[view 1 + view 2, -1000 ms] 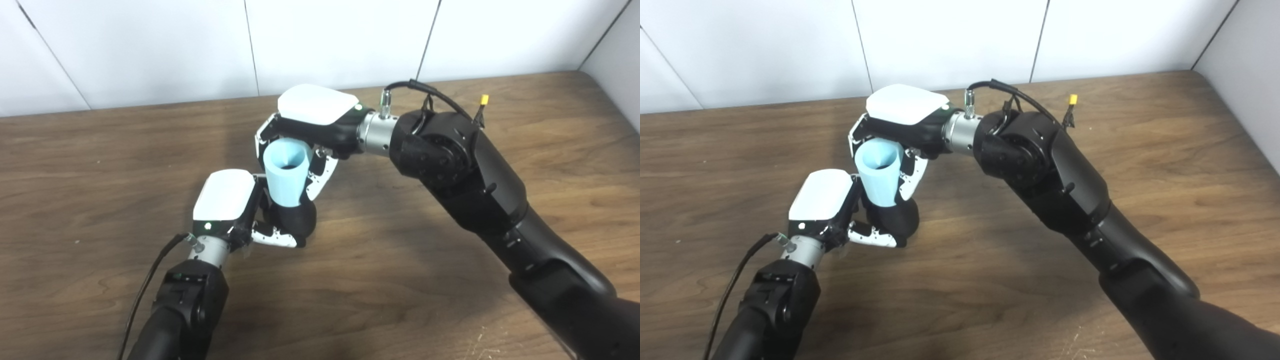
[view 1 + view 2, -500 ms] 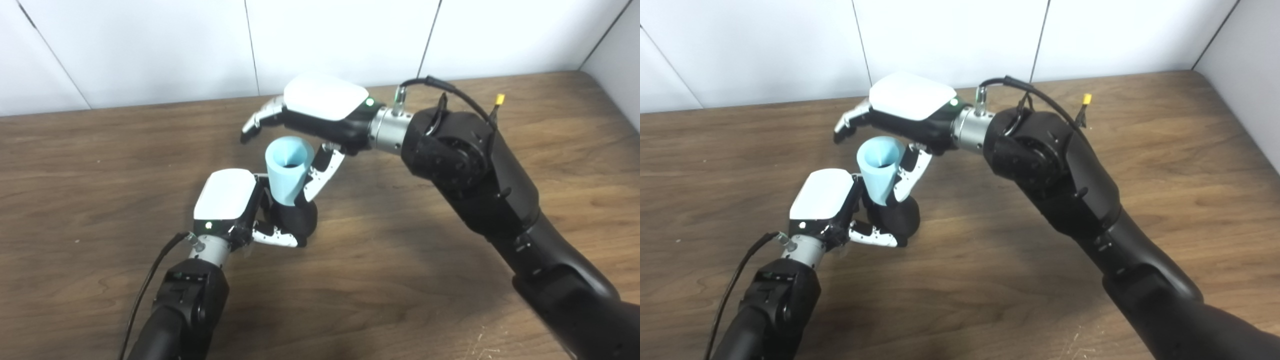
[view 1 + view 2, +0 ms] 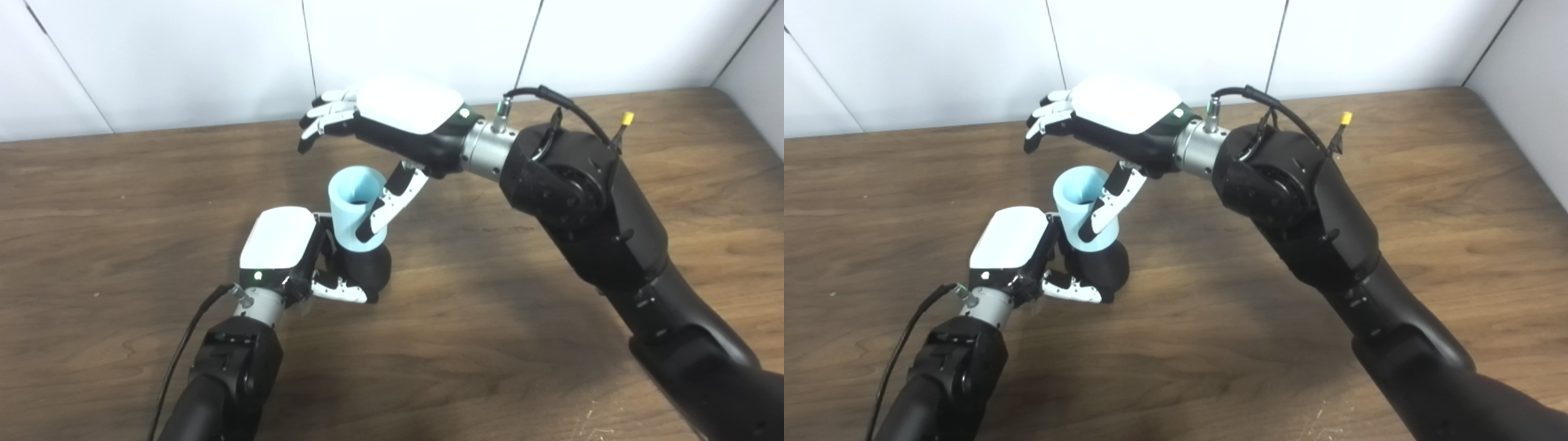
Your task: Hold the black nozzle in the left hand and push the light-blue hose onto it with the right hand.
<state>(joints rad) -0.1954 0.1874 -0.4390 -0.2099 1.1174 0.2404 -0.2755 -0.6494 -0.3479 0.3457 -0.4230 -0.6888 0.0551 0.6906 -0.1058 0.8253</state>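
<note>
The black nozzle stands on the wooden table, and my left hand is shut around its base. The light-blue hose, a short open tube, sits upright on top of the nozzle. My right hand hovers above and behind the hose with its fingers spread, open. Only its thumb hangs down in front of the hose's right side; contact cannot be told. In the right eye view the hose and nozzle stand the same way.
White wall panels close off the back of the table. A side wall rises at the far right corner. My right forearm crosses the right half of the table, and a black cable trails beside my left wrist.
My right hand has let go of the hose, opened its fingers and lifted up and back. The hose stays on the nozzle. My left hand has kept its hold.
</note>
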